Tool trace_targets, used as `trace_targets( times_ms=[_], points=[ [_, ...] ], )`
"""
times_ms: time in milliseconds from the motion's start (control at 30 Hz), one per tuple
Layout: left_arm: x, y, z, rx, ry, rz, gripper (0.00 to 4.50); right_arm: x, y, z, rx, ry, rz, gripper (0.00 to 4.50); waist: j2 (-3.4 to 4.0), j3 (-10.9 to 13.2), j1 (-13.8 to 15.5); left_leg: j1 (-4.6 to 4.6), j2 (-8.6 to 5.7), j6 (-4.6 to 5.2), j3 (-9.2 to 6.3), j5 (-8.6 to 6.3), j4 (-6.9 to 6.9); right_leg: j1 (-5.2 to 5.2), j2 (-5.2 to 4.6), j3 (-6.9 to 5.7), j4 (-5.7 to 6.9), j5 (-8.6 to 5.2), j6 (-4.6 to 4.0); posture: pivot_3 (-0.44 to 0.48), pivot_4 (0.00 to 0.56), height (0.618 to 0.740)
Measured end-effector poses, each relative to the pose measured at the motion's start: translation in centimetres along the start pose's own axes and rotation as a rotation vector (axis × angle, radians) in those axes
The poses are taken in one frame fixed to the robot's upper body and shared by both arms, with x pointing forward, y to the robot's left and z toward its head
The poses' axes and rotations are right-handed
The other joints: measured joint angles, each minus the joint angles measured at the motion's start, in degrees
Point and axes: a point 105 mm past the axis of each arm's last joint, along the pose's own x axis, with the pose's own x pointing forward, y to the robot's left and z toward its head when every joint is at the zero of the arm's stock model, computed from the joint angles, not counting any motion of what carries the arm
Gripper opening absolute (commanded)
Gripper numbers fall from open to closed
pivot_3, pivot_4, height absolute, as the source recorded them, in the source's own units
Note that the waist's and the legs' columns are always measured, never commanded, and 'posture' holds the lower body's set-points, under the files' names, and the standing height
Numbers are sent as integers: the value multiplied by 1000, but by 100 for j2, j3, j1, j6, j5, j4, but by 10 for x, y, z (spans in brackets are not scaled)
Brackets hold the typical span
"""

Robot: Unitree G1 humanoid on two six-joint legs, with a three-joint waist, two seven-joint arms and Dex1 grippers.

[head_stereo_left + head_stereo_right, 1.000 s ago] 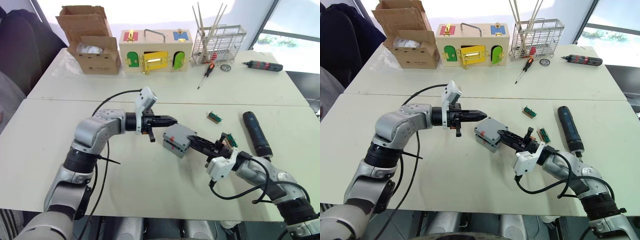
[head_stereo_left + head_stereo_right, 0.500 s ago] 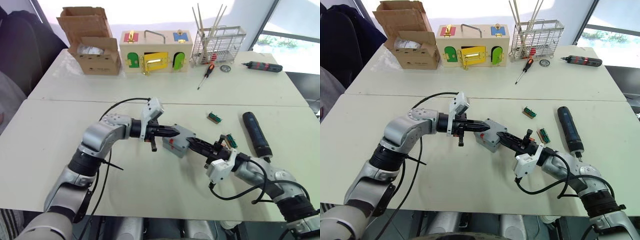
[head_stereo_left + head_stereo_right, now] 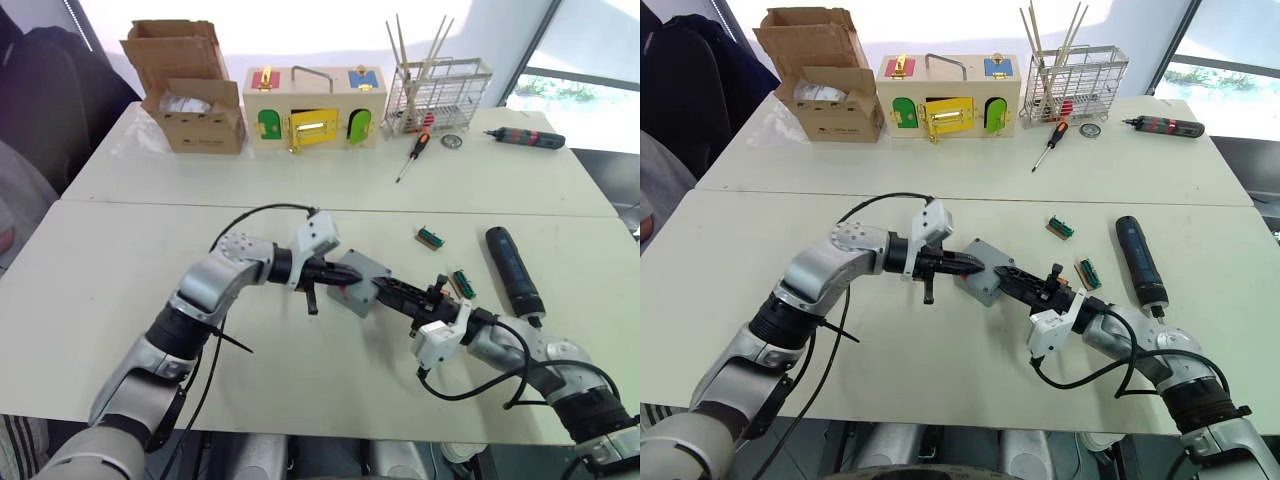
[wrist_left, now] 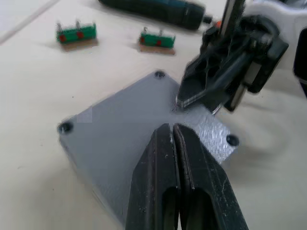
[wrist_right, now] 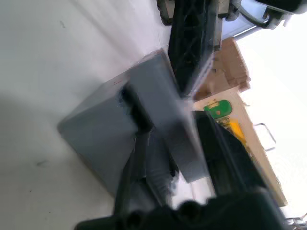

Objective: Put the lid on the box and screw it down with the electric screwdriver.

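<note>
The grey box (image 3: pixel 352 297) sits mid-table with the flat grey lid (image 3: pixel 360 272) lying on top; its corner screw holes appear in the left wrist view. My left gripper (image 3: pixel 345 274) is shut, its joined fingertips (image 4: pixel 172 130) resting on the lid (image 4: pixel 120 129). My right gripper (image 3: pixel 388 290) comes in from the right and is shut on the lid's edge, one finger (image 4: pixel 192 98) lying over the rim. In the right wrist view the lid slab (image 5: pixel 175 103) sits between its fingers, above the box wall (image 5: pixel 96 134). The thick black electric screwdriver (image 3: pixel 513 268) lies on the table to the right.
Two small green connector pieces (image 3: pixel 430 236) (image 3: pixel 462 282) lie between the box and the driver. At the back stand a cardboard carton (image 3: pixel 190 95), a wooden box with coloured doors (image 3: pixel 312 106) and a wire rack (image 3: pixel 438 85). An orange-and-black screwdriver (image 3: pixel 410 155) and a slim red-banded driver (image 3: pixel 525 137) lie there too.
My left gripper, shut throughout, has moved right from clear of the box until its tips rest on the lid. The right gripper has stayed on the lid's edge.
</note>
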Motion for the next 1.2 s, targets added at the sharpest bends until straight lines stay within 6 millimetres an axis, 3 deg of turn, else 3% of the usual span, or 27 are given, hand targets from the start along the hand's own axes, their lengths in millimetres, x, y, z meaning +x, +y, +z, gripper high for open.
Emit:
trace_targets(
  times_ms=[67,167,300,1033,1200],
  points=[
    [3,1,-1,14,4,7,0,-1,-4,-1,-9,3,-13,3444,-2,-16,-2,13,1,1,0,-1,-1,13,2,0,-5,0,0,0,150,735],
    [6,2,-4,29,16,21,0,-3,-7,-1,-20,12,-29,4349,-3,-34,0,30,1,5,1,-3,-1,32,3,1,-6,-3,0,0,150,735],
    [11,1,-7,44,27,19,0,-6,-6,-2,-22,25,-25,4349,1,-40,-5,99,4,45,-5,-27,-16,124,11,10,-65,-30,0,0,150,735],
    [9,4,-13,51,38,59,0,-3,-7,-3,-58,-16,24,4349,5,-120,-18,109,5,27,-4,-17,-44,125,13,23,-81,-30,0,0,150,735],
    [7,3,-16,51,46,74,0,-4,-7,-4,-57,-19,28,4349,1,-124,-10,154,3,34,-3,-21,-81,156,12,30,-97,-31,-2,0,150,735]
  ],
)
